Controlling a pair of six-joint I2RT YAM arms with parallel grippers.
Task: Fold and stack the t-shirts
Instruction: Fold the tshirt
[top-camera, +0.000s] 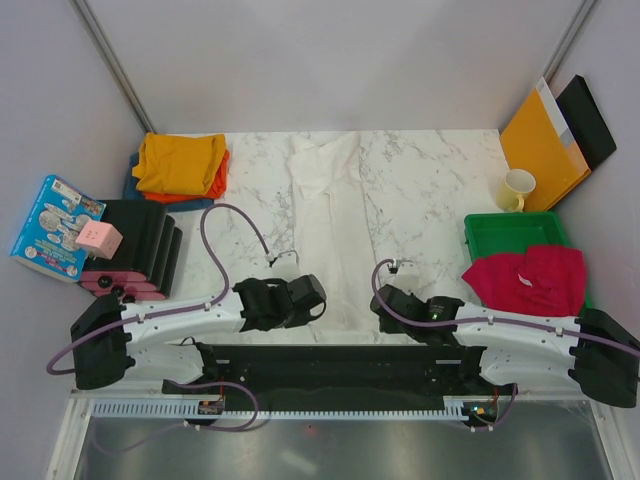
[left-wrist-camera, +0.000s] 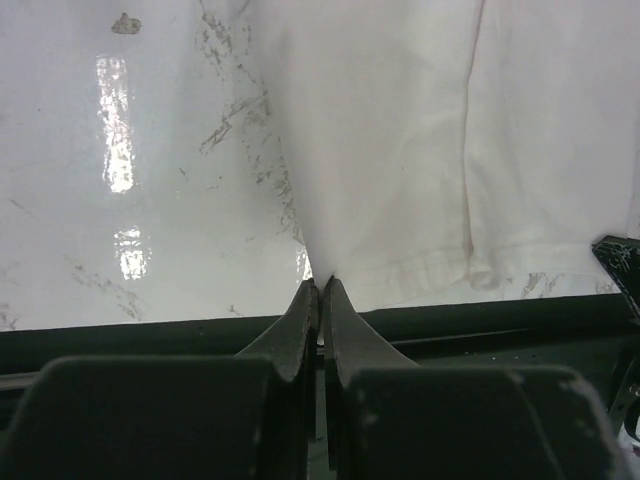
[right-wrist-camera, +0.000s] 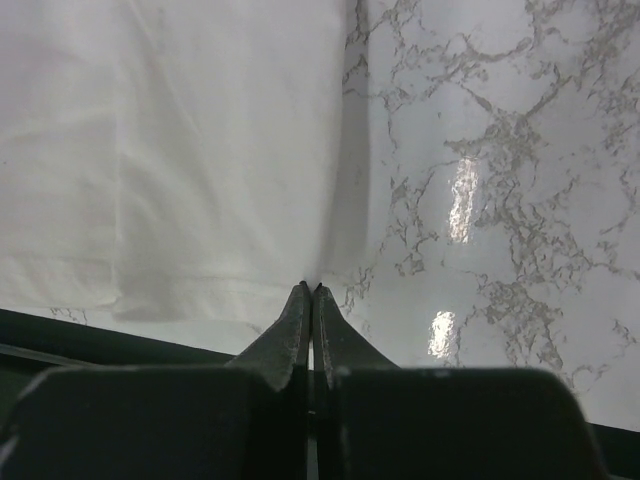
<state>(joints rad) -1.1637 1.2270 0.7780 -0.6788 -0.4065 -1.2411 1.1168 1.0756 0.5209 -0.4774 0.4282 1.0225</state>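
Top view: fingertips of both arms are hidden under the wrist housings, so grip is readable from the wrist cams only. The blue t-shirt (top-camera: 133, 180) is mostly buried, far left of the white t-shirt (top-camera: 325, 230), with the orange t-shirt (top-camera: 218, 178) and mustard yellow t-shirt (top-camera: 178, 160) on top of it. The crimson-pink t-shirt (top-camera: 530, 280), right of the white one, covers the green tray's (top-camera: 510, 228) near part. The white t-shirt lies mid-table (top-camera: 430, 190) as a narrow lengthwise strip. Both arms are low and angled inward at its near hem. Left end effector (left-wrist-camera: 320, 288) is clenched on the hem's left corner, cloth lifting into the tips. Right end effector (right-wrist-camera: 312, 290) is clenched on the right corner.
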